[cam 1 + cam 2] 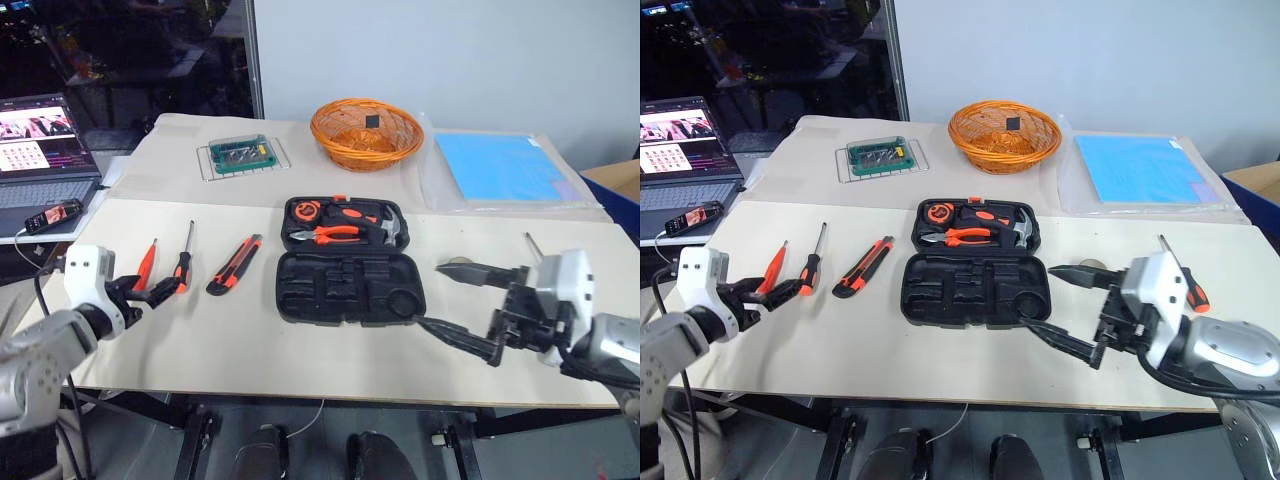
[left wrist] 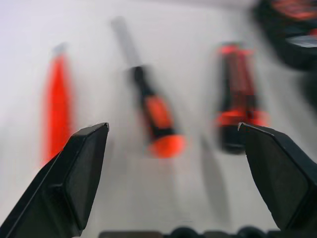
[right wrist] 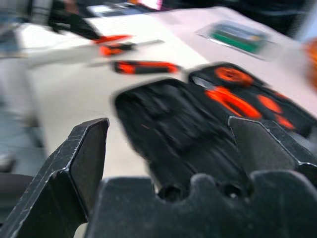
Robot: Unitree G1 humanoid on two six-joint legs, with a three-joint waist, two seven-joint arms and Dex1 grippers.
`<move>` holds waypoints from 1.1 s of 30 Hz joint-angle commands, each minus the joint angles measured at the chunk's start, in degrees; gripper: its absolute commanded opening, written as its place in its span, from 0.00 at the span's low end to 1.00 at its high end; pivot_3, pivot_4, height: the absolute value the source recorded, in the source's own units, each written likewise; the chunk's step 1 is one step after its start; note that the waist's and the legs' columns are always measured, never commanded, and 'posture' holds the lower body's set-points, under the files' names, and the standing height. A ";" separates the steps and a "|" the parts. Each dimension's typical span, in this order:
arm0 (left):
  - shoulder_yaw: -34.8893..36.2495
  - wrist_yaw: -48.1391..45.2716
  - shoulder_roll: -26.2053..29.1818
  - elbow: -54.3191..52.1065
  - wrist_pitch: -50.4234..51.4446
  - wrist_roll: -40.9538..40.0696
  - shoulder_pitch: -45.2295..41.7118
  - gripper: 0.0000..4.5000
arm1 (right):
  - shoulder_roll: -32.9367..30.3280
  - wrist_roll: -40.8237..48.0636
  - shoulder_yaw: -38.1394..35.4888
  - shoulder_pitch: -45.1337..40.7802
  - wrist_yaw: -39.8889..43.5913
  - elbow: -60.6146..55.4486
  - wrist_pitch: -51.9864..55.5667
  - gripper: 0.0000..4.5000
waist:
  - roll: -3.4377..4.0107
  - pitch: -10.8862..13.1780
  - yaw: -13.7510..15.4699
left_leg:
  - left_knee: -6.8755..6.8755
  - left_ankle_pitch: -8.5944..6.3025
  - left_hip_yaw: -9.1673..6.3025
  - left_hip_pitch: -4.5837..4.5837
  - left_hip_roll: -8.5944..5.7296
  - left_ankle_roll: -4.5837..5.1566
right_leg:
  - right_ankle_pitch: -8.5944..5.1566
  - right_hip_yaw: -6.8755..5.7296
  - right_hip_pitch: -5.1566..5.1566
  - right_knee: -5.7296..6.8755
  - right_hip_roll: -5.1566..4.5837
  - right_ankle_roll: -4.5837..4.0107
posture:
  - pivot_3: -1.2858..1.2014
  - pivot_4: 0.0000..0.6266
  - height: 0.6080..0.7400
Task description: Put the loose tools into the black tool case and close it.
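Tool case [image 1: 348,262] lies open near the middle of the table [image 1: 250,340], both halves flat; the far half carries the pliers [image 1: 327,234] and hammer [image 1: 385,228], the near half shows empty moulded recesses.

Loose tools sit in a row to the case's left: the small orange screwdriver [image 1: 146,266] outermost, a black-and-orange screwdriver [image 1: 184,263] beside it, then the utility knife [image 1: 235,264] nearest the case. A second black-and-orange screwdriver [image 1: 1180,270] lies on the far right, partly hidden behind our right arm. We cannot make out the tape roll.

Left gripper [image 1: 148,288] hovers with fingers spread wide, empty, just short of the handle ends of the two left screwdrivers. Right gripper [image 1: 468,308] also stands wide and empty, beside the case's right end.

Our reading: the step in hand is the first pickup on the left. In the left wrist view the black-and-orange screwdriver sits between the fingers [image 2: 81,168], so we take that one. To do it well, we should lower until the fingers straddle the handle, not the thin shaft, and close across its thick part. The orange screwdriver lies close by, so we keep the outer finger clear of it. The right gripper should stay off the case so it does not shift.
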 commanded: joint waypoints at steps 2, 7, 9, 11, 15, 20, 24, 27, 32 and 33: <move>-2.26 0.86 3.49 4.66 3.51 2.54 -5.45 1.00 | -1.14 2.58 2.80 -4.55 0.75 -0.18 0.99 0.99 | -0.02 -0.02 0.07 | 0.00 -0.03 0.05 0.00 -0.01 0.02 | 0.02 0.01 0.00 -0.01 -0.05 -0.04 | 0.52 0.24 1.00; -7.20 -0.77 4.68 9.80 3.13 5.49 -10.00 1.00 | -1.02 1.23 4.85 -6.31 1.28 0.49 -0.12 0.99 | -0.03 -0.02 0.12 | 0.00 -0.07 0.10 -0.06 -0.03 0.11 | 0.07 -0.01 -0.06 0.01 -0.17 0.12 | 0.52 0.24 1.00; -8.21 -2.07 3.83 9.16 3.86 4.61 -11.78 1.00 | -0.84 0.52 5.11 -6.23 1.30 0.70 -0.70 0.99 | -0.06 -0.02 0.22 | 0.00 -0.05 0.09 -0.09 -0.03 0.14 | 0.07 -0.04 -0.07 0.01 -0.17 0.12 | 0.52 0.24 1.00; -8.00 -1.88 2.79 7.87 6.25 3.52 -12.60 1.00 | -0.71 0.06 5.18 -5.74 1.23 0.63 -1.11 0.99 | -0.08 -0.03 0.25 | 0.00 -0.07 0.08 -0.14 -0.04 0.10 | 0.07 -0.09 -0.08 0.01 -0.25 0.12 | 0.52 0.24 1.00; -8.40 -0.13 1.21 4.47 10.55 3.32 -12.93 1.00 | -0.49 -0.59 5.06 -4.59 0.88 0.11 -1.59 0.99 | -0.09 -0.03 0.10 | 0.00 -0.08 0.11 -0.14 -0.07 0.13 | 0.09 -0.04 -0.07 0.00 -0.34 0.15 | 0.52 0.24 1.00; -10.69 6.23 -4.14 3.35 12.91 7.22 -13.86 0.94 | -0.18 -1.45 4.65 -3.21 0.56 -0.14 -2.60 1.00 | -0.09 -0.04 0.13 | 0.00 0.00 0.09 -0.12 -0.07 0.25 | 0.09 -0.03 -0.05 0.07 -0.26 0.14 | 0.52 0.24 1.00; -12.17 9.02 -7.25 4.98 11.81 10.09 -13.84 0.68 | -0.30 -2.06 3.91 -2.23 0.28 -0.22 -3.06 1.00 | -0.12 -0.05 0.16 | 0.04 0.00 0.10 -0.12 -0.12 0.26 | 0.11 -0.02 -0.03 0.07 -0.26 0.19 | 0.52 0.24 1.00; -11.92 9.09 -8.19 4.72 11.30 10.70 -13.62 0.43 | -0.41 -2.17 3.27 -1.62 0.01 -0.45 -3.28 1.00 | -0.12 -0.05 0.16 | 0.05 0.00 0.09 -0.11 -0.13 0.26 | 0.11 -0.02 0.00 0.07 -0.27 0.19 | 0.52 0.24 1.00; -9.56 2.38 -7.00 0.89 3.87 8.57 -13.14 0.20 | 0.20 -1.97 0.71 1.17 -1.83 -1.08 -3.15 1.00 | -0.13 -0.06 0.27 | 0.06 0.00 0.08 -0.13 -0.14 0.25 | 0.12 -0.04 -0.02 0.06 -0.31 0.20 | 0.52 0.24 1.00; -9.27 -0.35 -6.32 -0.43 1.53 7.62 -13.38 0.20 | 0.53 -1.64 -0.34 2.12 -2.54 -1.26 -2.93 1.00 | -0.14 -0.05 0.27 | 0.06 -0.01 0.07 -0.14 -0.14 0.25 | 0.12 -0.04 -0.01 0.06 -0.32 0.20 | 0.52 0.24 1.00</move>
